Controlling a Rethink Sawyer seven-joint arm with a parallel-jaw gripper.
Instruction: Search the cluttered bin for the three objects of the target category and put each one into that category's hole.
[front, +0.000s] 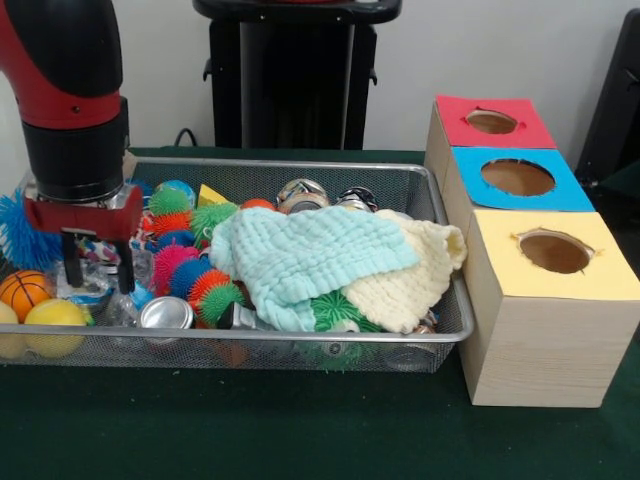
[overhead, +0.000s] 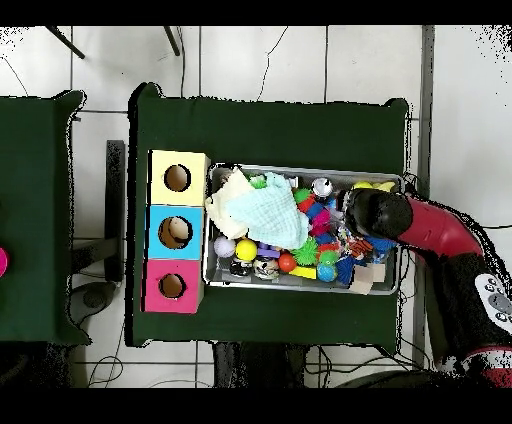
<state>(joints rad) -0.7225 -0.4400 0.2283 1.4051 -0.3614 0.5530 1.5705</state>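
The cluttered bin (front: 300, 347) is a silver wire-mesh basket on the green table, full of spiky balls, cans, smooth balls and cloths; it also shows in the overhead view (overhead: 300, 288). My gripper (front: 98, 268) is open, its two black fingers pointing down into the bin's left end over crinkly clear plastic, with nothing held. In the overhead view the red arm (overhead: 430, 230) covers the gripper at the bin's right end. The blue-topped hole (front: 517, 177) is in the middle box right of the bin, also in the overhead view (overhead: 174, 232).
A mint cloth (front: 305, 255) and a cream cloth (front: 415, 280) cover the bin's middle and right. A silver can (front: 165, 313), an orange ball (front: 22, 290) and a yellow ball (front: 55, 325) lie near the gripper. The red-topped hole (front: 491, 121) and yellow-topped hole (front: 554, 252) flank the blue one.
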